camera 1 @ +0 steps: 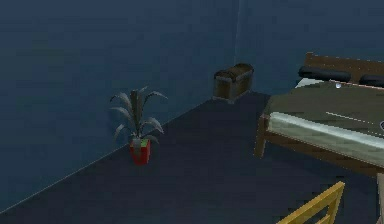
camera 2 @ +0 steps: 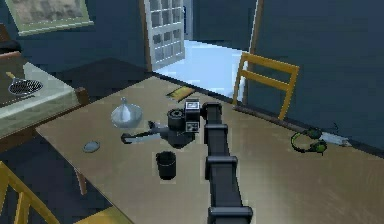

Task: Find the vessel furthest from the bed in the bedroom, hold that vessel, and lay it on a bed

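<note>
Wooden tabletop (camera 2: pixel 270 175) takes up most of the arm side view, and the dark arm (camera 2: pixel 226 175) reaches up over it from the bottom edge. At its far end sits the gripper (camera 2: pixel 135 136), thin fingers pointing toward the view's left, low over the wood. I cannot tell how wide those fingers stand, nor whether they have hold of anything. Just beyond the fingertips stands a clear glass vessel (camera 2: pixel 123 112), round-bellied with a narrow neck, upright on the table. Whether the fingers touch it I cannot say. Nearer the view's bottom, just left of the arm, a dark cup (camera 2: pixel 165 164) stands upright. Further left a small grey disc (camera 2: pixel 92 147) lies flat on the wood. Off to the right, well apart from the gripper, a dark green looped object (camera 2: pixel 310 142) rests near the table's far edge. A yellow wooden chair (camera 2: pixel 266 76) is drawn up on the far side, before a bright paned door (camera 2: pixel 166 32). At the left edge shows a pale-covered corner of the bed (camera 2: pixel 40 100). Looking forward now: dark blue walls, a potted plant (camera 1: pixel 140 125) in a red pot by the wall, a wooden chest (camera 1: pixel 233 82) in the corner, and the bed's dark frame on the right.
</note>
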